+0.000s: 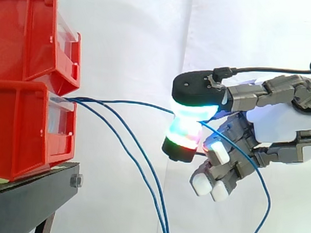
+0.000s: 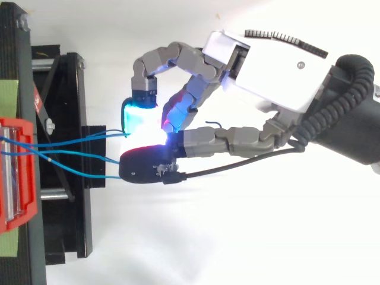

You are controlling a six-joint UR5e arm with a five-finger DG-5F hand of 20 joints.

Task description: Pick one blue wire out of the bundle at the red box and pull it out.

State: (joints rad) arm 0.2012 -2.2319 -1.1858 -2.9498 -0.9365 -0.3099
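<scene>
Reaching in from the right edge of the side view with the hand (image 1: pixel 278 121), well apart from the bins. Pinching one blue wire (image 1: pixel 140 102) between two glowing fingertips (image 1: pixel 194 110), pressing one pad down from above and pushing the other up from below, clamping the wire right in the seam between them. Curling the remaining fingers loosely below the pinch, pointing their white pads down and left, gripping nothing with them. Stretching that pinched wire almost level from the open front of the lower red bin (image 1: pixel 27 132) across to the pads. Trailing its free length out behind the pinch, crossing in front of the curled fingers and hanging in a long curve toward the bottom edge. Leaving the other blue wires (image 1: pixel 163 224), two of them, untouched, coming out of the same bin front and drooping steeply down between bin and hand. Sitting stacked at the left, upper red bin (image 1: pixel 30 35) on the lower one, resting on the black stand (image 1: pixel 30 199). Looking down from the top view now: fanning three blue strands out of the red bin at the left edge, across the stand, toward the hand (image 2: pixel 273 65). Glowing cyan and white around the pads there, hiding the exact contact point in the glare.
</scene>
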